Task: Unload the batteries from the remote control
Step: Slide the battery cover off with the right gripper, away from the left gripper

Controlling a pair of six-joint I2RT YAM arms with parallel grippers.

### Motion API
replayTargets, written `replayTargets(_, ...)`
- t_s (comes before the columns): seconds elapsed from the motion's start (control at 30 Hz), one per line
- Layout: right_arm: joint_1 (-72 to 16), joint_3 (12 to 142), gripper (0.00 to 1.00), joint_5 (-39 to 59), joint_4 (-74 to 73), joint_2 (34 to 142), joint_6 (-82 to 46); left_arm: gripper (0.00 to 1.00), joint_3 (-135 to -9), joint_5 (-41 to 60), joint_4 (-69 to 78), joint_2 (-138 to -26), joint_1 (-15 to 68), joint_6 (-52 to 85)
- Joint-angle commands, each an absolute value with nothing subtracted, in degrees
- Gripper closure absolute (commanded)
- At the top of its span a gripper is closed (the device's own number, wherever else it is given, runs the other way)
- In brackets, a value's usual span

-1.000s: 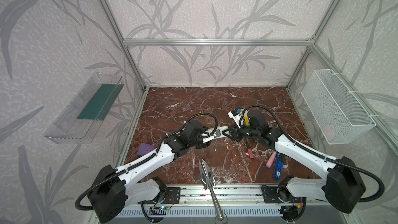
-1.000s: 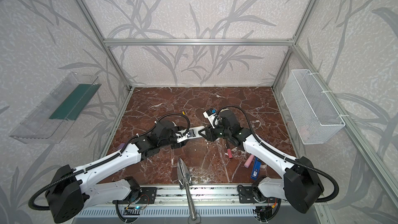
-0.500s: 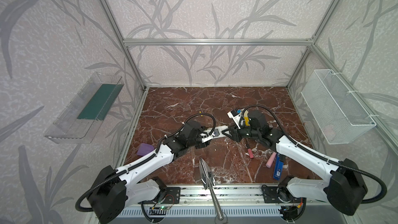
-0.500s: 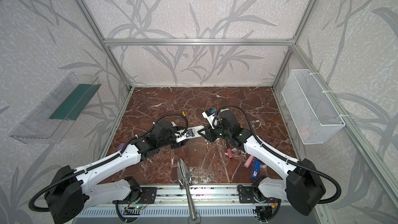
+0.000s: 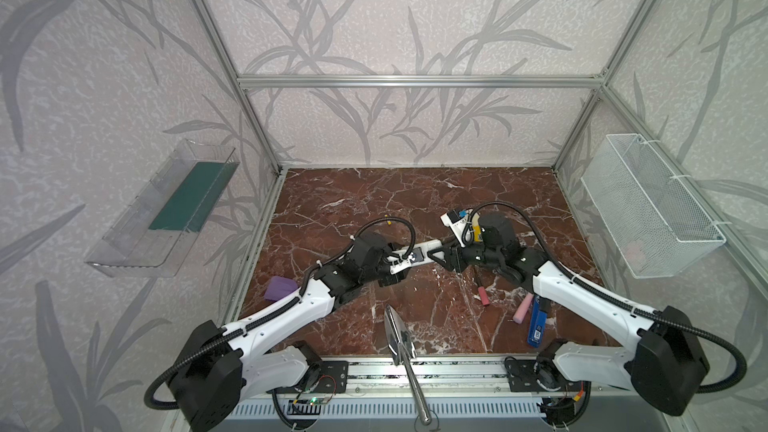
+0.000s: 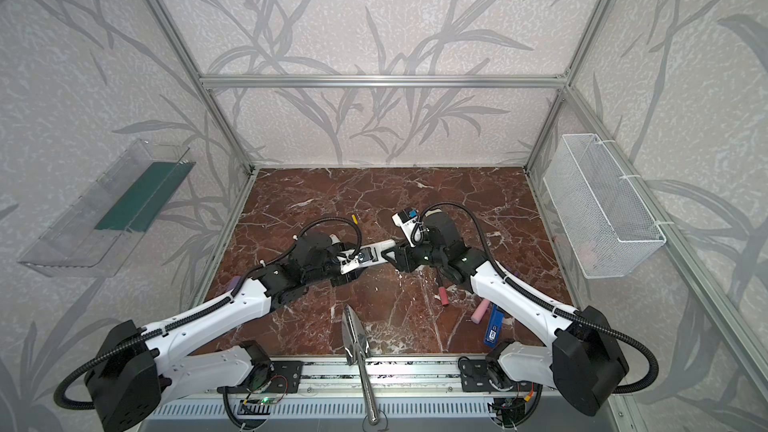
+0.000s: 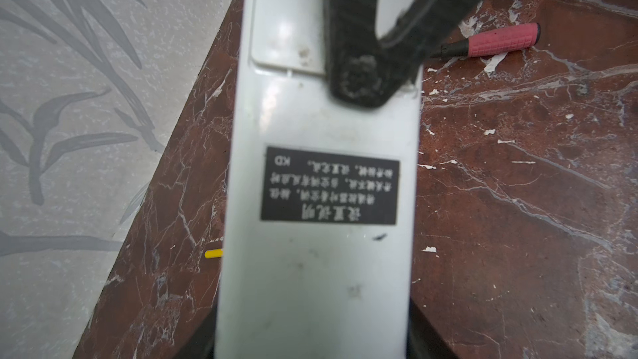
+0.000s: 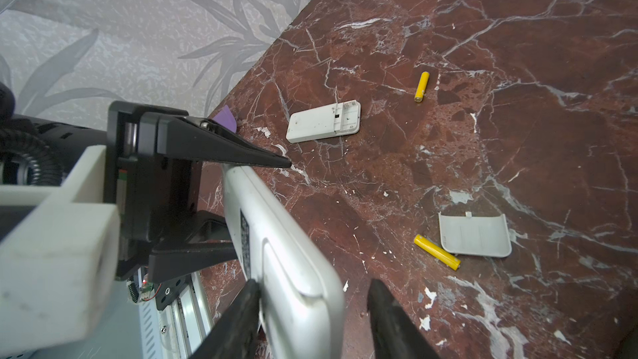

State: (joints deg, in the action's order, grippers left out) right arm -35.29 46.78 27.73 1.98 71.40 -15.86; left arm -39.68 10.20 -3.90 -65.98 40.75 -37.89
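My left gripper (image 7: 314,340) is shut on a white remote control (image 7: 321,202), held above the floor with its black label and closed battery cover (image 7: 286,29) facing up. In both top views the remote (image 5: 419,253) (image 6: 370,253) bridges the two grippers. My right gripper (image 8: 314,284) is open around the remote's free end (image 8: 293,271): one finger (image 8: 241,319) touches its side, the other (image 8: 390,322) stands apart. Two yellow batteries (image 8: 422,87) (image 8: 436,252) lie loose on the floor. No battery shows in the held remote.
A second white remote (image 8: 324,120) and a loose grey cover (image 8: 474,236) lie on the marble floor. A pink-handled screwdriver (image 5: 482,295), pink foam cylinder (image 5: 523,308), blue item (image 5: 537,324), purple piece (image 5: 280,288) and metal trowel (image 5: 397,334) lie nearer the front. A wire basket (image 5: 648,205) hangs right.
My right gripper's jaws have spread apart at the remote's end. Both arms and the remote have stayed almost in place.
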Motion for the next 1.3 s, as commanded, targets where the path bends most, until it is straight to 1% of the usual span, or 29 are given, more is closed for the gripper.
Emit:
replayTargets(0.0,-35.2,47.7,0.45,27.1,1.4,69.6,-15.9,0.71,-39.7,11.3,-3.8,-65.8,40.3,-37.4)
replayTargets(0.2,-35.2,47.9,0.42,26.3,2.5,68.2,-15.6,0.71,-40.0,11.5,-5.2,-66.3,40.2,-37.1)
replayTargets(0.43,-35.2,48.3,0.44,25.9,4.1,67.5,-14.8,0.71,-40.1,11.8,-5.7,-66.3,39.9,-36.6)
replayTargets(0.7,-35.3,47.5,0.55,25.7,4.2,68.4,-14.6,0.71,-40.1,12.2,-5.5,-66.2,39.8,-36.1)
replayTargets(1.0,-35.2,47.3,0.62,26.6,3.6,69.0,-14.9,0.71,-39.7,12.8,-4.1,-65.5,39.6,-35.3)
replayTargets(1.27,-35.3,46.8,0.72,25.4,3.6,68.4,-15.0,0.71,-39.3,13.3,-3.5,-65.0,39.2,-34.7)
